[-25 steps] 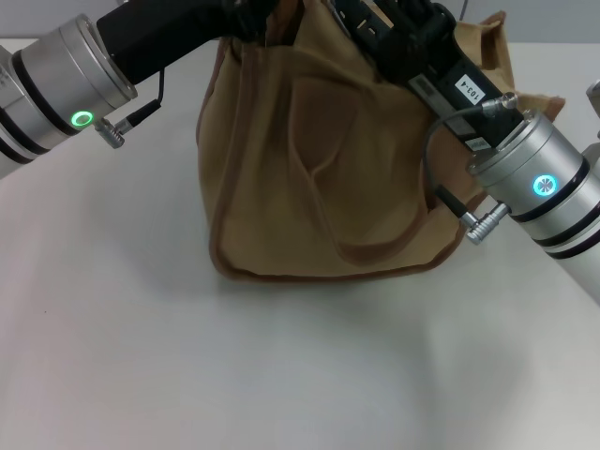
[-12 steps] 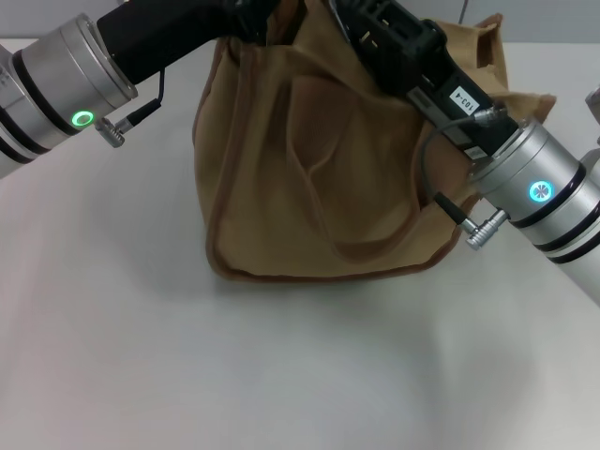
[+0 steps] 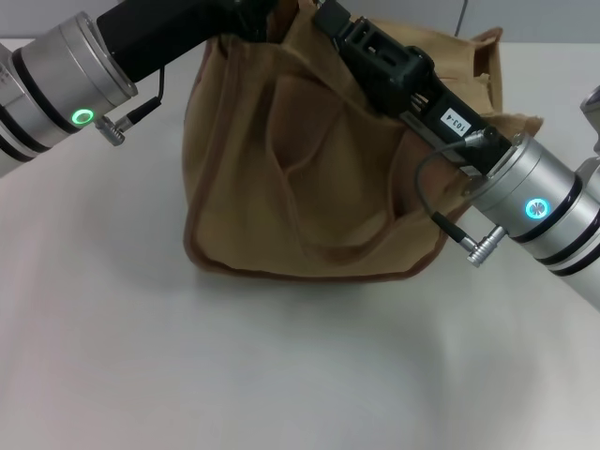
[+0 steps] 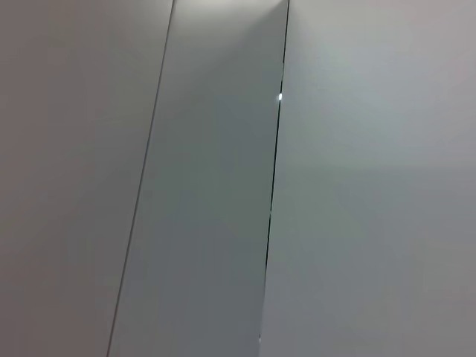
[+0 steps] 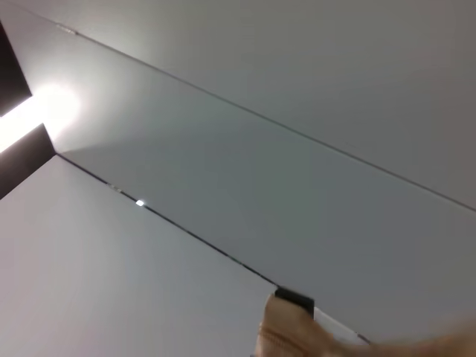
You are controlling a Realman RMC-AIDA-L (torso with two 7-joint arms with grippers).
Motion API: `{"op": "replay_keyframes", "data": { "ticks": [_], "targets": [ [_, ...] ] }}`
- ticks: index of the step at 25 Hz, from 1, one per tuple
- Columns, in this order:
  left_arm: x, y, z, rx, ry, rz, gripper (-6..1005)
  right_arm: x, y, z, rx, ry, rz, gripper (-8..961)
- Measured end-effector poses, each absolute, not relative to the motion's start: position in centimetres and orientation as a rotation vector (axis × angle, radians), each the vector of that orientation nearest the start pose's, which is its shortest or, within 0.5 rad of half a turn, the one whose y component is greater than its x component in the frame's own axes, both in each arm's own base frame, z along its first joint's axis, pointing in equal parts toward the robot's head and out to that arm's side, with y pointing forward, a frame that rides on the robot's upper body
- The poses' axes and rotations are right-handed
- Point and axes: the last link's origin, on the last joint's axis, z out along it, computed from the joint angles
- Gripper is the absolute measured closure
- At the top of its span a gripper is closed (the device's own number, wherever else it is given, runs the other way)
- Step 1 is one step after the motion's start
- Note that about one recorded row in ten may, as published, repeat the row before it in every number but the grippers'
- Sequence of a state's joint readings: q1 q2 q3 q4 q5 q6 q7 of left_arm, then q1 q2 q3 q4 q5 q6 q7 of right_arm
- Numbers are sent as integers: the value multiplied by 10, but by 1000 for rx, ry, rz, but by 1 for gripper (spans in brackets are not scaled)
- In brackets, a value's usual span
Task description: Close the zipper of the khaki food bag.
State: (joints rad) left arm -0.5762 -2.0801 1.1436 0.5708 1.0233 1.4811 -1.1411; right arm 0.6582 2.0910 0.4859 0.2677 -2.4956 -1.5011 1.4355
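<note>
ITEM: khaki food bag (image 3: 309,178) — tan canvas tote w/ darker piping, sits upright on white table (image 3: 281,375), far-centre in head view. Front loop handle (image 3: 328,234) hangs slack over front panel. Top edge runs out of frame.

ITEM: zipper — on bag's top panel; not visible in any view, so pull tab posn & how far shut: can't tell.

ITEM: left gripper (image 3: 246,13) — arm reaches in from left to bag's top left corner; tips cut off by frame edge. Open or closed: can't tell. Likely job (judgement): bracing that corner.

ITEM: right gripper (image 3: 330,19) — arm lies diagonally across bag's upper right, black body over the top panel, tip near top centre. Fingers hidden; state: can't tell. Likely the arm going for the pull.

STEP IN HAND (judgement): closing in to grasp the zip pull. To do well:
- keep pull in line w/ the zip tape, not upward, so slider doesn't jam;
- hold braced corner taut so tape stays straight;
- steady, low force; bag is soft & light, will slide on table if dragged.

SURROUNDINGS: wrist views show only pale wall/ceiling panels (image 4: 208,186) w/ dark seams; right wrist view catches a scrap of tan fabric (image 5: 286,335) at frame edge. Nothing else on table in view.

OBSTRUCTIONS: loose handles near top could snag gripper or get caught in zip; right arm's cable (image 3: 436,164) loops close to bag's right side; crumpled canvas at right top corner (image 3: 487,66) may fold into the track.
</note>
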Motion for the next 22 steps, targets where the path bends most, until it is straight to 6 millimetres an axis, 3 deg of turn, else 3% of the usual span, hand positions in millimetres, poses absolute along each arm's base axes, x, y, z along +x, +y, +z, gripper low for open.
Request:
{"op": "replay_keyframes", "data": {
  "ticks": [15, 22],
  "targets": [
    [-161, 366, 13, -2337, -281, -1450, 966, 167, 321, -67, -2096, 1410, 1917, 622],
    [-161, 365, 12, -2337, -284, -1450, 966, 170, 320, -66, -2086, 1402, 1914, 709]
  ]
}}
